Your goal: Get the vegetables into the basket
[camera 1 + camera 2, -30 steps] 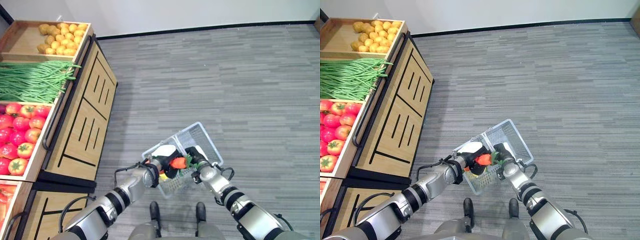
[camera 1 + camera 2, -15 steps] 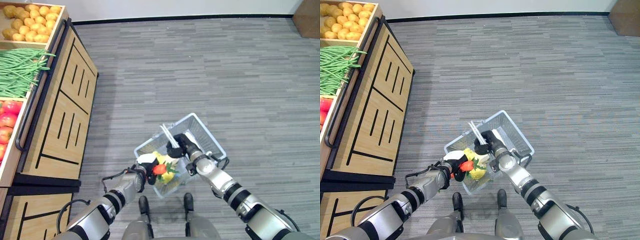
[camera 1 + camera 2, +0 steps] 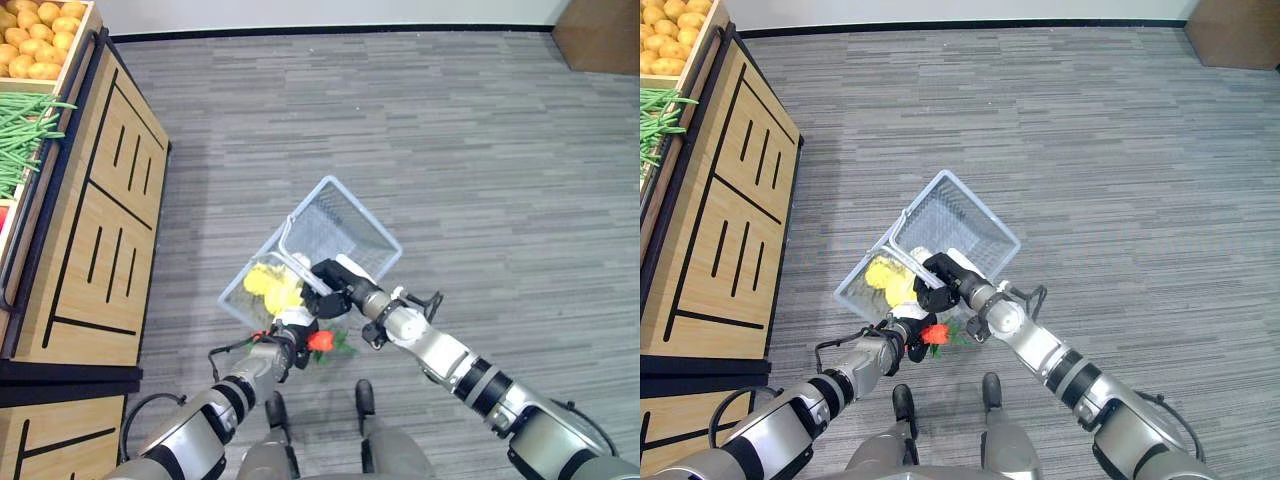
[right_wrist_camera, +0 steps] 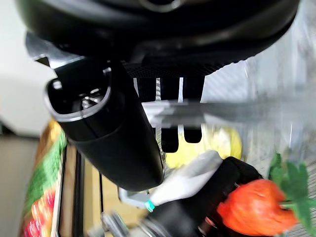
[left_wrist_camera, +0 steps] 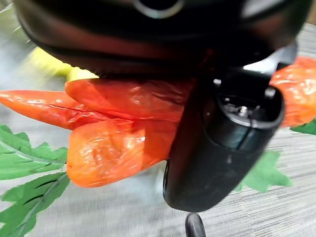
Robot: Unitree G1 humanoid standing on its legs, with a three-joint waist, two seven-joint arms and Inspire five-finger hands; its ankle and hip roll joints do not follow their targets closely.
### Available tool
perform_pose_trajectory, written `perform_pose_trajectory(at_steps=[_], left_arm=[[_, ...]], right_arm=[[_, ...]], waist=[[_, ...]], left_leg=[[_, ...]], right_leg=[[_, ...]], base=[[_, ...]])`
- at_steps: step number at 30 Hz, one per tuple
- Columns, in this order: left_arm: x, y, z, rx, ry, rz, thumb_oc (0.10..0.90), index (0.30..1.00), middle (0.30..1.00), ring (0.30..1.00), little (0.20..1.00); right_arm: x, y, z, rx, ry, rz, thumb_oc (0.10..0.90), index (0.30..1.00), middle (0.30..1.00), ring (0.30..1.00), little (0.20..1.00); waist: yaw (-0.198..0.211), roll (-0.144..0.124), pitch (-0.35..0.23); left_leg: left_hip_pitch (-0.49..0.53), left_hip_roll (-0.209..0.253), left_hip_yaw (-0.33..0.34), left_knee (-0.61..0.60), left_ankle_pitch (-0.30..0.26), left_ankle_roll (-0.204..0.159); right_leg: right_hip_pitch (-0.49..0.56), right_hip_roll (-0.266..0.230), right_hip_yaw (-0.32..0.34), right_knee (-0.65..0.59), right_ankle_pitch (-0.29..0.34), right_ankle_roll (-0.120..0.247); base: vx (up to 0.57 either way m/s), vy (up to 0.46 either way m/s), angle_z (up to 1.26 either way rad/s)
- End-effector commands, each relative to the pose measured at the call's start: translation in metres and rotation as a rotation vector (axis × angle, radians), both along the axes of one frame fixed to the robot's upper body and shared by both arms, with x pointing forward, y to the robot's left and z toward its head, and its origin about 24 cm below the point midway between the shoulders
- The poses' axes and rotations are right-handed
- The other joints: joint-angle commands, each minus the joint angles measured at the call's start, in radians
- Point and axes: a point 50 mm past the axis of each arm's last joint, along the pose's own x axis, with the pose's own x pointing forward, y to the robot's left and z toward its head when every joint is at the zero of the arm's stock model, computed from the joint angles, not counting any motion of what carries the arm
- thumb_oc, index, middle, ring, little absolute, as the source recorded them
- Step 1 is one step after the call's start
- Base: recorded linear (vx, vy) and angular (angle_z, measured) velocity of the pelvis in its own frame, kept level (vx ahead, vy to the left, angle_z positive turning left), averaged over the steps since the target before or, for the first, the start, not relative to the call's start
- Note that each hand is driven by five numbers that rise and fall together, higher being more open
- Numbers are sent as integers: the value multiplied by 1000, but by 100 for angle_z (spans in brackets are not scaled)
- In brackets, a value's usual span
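Observation:
A white wire basket [image 3: 337, 226] hangs tilted above the grey floor, with a yellow vegetable [image 3: 272, 285] in its lower end. My right hand [image 3: 336, 281] is curled round the basket's handle [image 4: 212, 111]. My left hand [image 3: 288, 338] is shut on a bunch of orange carrots [image 5: 116, 129] with green leaves [image 5: 25, 163]. The carrots [image 3: 320, 340] sit just past the basket's near corner, outside its rim and lower than my right hand. In the right wrist view the left hand [image 4: 197, 197] with the carrots [image 4: 256, 207] shows below the handle.
A wooden produce stand [image 3: 85, 220] runs along the left, with yellow potatoes [image 3: 35, 45] and green beans [image 3: 25, 130] in its top bins. A brown box [image 3: 600, 40] stands at the far right corner. Open grey floor [image 3: 470, 170] lies ahead and to the right.
The camera has swung right, so the stand slid left. The basket has risen and tipped away; the carrots, held over the basket before, are now outside its near corner.

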Motion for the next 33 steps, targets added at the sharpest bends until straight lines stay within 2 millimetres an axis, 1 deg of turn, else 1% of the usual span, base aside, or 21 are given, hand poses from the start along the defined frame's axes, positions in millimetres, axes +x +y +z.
perform_pose_trajectory(at_steps=[1, 2, 3, 4, 7, 10, 13, 16, 17, 18, 20, 21, 24, 27, 31, 32, 33], left_arm=[[28, -31, 37, 11, -144, -161, 400, 300, 300, 300, 300], [30, -36, 45, 13, -168, -211, 400, 300, 300, 300, 300], [30, -35, 46, 13, -169, -211, 400, 300, 300, 300, 300], [33, -41, 59, 12, -209, -277, 400, 300, 300, 300, 300], [34, -46, 68, 28, -238, -342, 400, 300, 300, 300, 300], [34, -46, 71, 34, -251, -360, 400, 300, 300, 300, 300], [33, -41, 67, 65, -244, -357, 400, 300, 300, 300, 300], [33, -41, 66, 66, -242, -357, 400, 300, 300, 300, 300], [30, -36, 61, 67, -219, -345, 900, 1000, 1000, 1000, 1000], [28, -37, 60, 58, -206, -353, 900, 1000, 1000, 1000, 1000], [27, -37, 60, 50, -205, -354, 900, 1000, 1000, 1000, 1000], [25, -38, 53, 67, -181, -350, 900, 1000, 1000, 1000, 1000], [25, -37, 47, 71, -166, -330, 900, 1000, 1000, 1000, 1000], [25, -35, 42, 75, -148, -305, 900, 1000, 1000, 1000, 1000], [25, -36, 42, 86, -151, -309, 900, 1000, 1000, 1000, 1000], [24, -38, 41, 79, -145, -309, 900, 1000, 1000, 1000, 1000], [24, -38, 41, 79, -145, -308, 900, 1000, 1000, 1000, 1000]], right_arm=[[0, 55, 84, 152, -347, 299, 400, 300, 300, 300, 300], [1, 53, 86, 72, -383, 342, 400, 300, 300, 300, 300], [1, 53, 87, 70, -385, 343, 400, 300, 300, 300, 300], [2, 51, 86, 17, -394, 371, 400, 300, 300, 300, 300], [1, 53, 84, 1, -380, 397, 400, 300, 300, 300, 300], [-2, 52, 84, 23, -367, 401, 400, 300, 300, 300, 300], [-4, 50, 79, 44, -340, 391, 400, 300, 300, 300, 300], [-4, 50, 79, 46, -338, 390, 400, 300, 300, 300, 300], [-7, 48, 77, 66, -326, 384, 400, 300, 300, 300, 300], [-9, 45, 73, 61, -318, 377, 400, 300, 300, 300, 300], [-9, 44, 73, 59, -318, 374, 400, 300, 300, 300, 300], [-10, 46, 72, 58, -317, 379, 400, 300, 300, 300, 300], [-10, 48, 70, 60, -314, 376, 400, 300, 300, 300, 300], [-12, 49, 64, 97, -265, 363, 400, 300, 300, 300, 300], [-13, 49, 62, 101, -258, 358, 400, 300, 300, 300, 300], [-11, 48, 57, 83, -250, 348, 400, 300, 300, 300, 300], [-11, 48, 57, 83, -250, 348, 400, 300, 300, 300, 300]], waist=[[21, -12, -31], [21, -10, -32], [20, -9, -31], [20, -3, -31], [17, 4, -29], [13, 6, -27], [12, 6, -27], [12, 5, -29], [15, 2, -28], [18, 2, -29], [18, 2, -29], [15, 1, -30], [14, 0, -31], [13, -2, -34], [13, -3, -35], [14, -2, -36], [13, -2, -36]], left_leg=[[32, 26, -23, 2, -38, -55], [30, 23, -25, 2, -38, -55], [29, 23, -25, 2, -38, -55], [31, 22, -27, 2, -39, -54], [34, 20, -28, 2, -42, -53], [36, 19, -28, 2, -44, -53], [36, 16, -26, 2, -45, -51], [36, 16, -26, 2, -45, -51], [35, 14, -28, 2, -44, -50], [35, 13, -31, 2, -46, -49], [35, 13, -33, 2, -46, -49], [36, 13, -32, 2, -47, -49], [35, 12, -33, 2, -46, -49], [36, 13, -34, 2, -45, -49], [34, 13, -35, 2, -44, -49], [34, 13, -36, 2, -43, -50], [35, 13, -36, 2, -43, -50]], right_leg=[[22, -36, -15, 2, -48, 64], [21, -39, -17, 1, -47, 66], [20, -39, -18, 2, -47, 66], [21, -40, -20, 2, -48, 66], [25, -41, -21, 3, -50, 67], [26, -43, -21, 3, -51, 68], [25, -42, -19, 4, -50, 69], [25, -42, -18, 4, -50, 69], [22, -43, -20, 4, -46, 68], [25, -44, -21, 4, -49, 68], [26, -45, -23, 4, -50, 68], [27, -46, -24, 5, -50, 68], [29, -48, -24, 4, -50, 68], [29, -48, -25, 5, -50, 67], [29, -48, -25, 4, -50, 68], [29, -48, -25, 4, -51, 68], [29, -47, -26, 5, -51, 68]], base=[[0, 0, 0], [0, 0, 0], [0, 0, 0], [0, 0, 0], [0, 0, 0], [0, 0, 0], [0, 0, 0], [0, 0, 0], [0, 0, 0], [0, 0, 0], [0, 0, 0], [0, 0, 0], [0, 0, 0], [0, 0, 0], [0, 0, 0], [0, 0, 0], [0, 0, 0]])
